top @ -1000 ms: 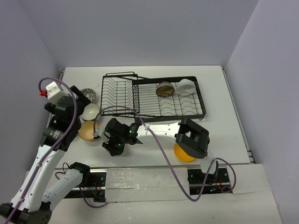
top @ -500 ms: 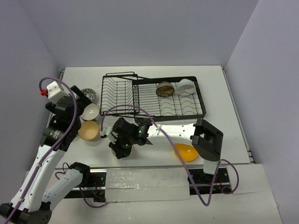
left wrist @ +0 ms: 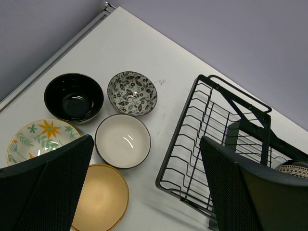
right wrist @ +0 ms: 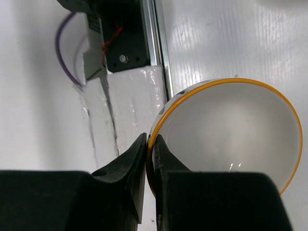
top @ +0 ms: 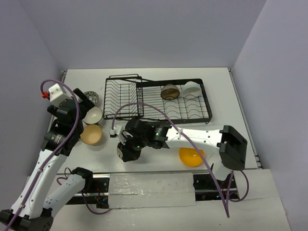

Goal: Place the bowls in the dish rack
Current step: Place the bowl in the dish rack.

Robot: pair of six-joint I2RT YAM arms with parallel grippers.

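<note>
Two bowls, a brown bowl (top: 170, 91) and a white bowl (top: 192, 88), sit in the dish rack (top: 126, 98). We see the right end effector (right wrist: 149, 144) pinching the rim of an orange-edged bowl (right wrist: 231, 130), one finger outside and one inside, near the front rail of the worktop (right wrist: 216, 38). We judge it glazed ceramic: stiff, slick, fairly heavy and liable to chip. A thin rim pinch may let it swing, so a deeper bite on the wall seems safer. Our left end effector (left wrist: 147, 142) hangs spread wide above a cream bowl (left wrist: 122, 140) and its neighbours beside the rack.
</note>
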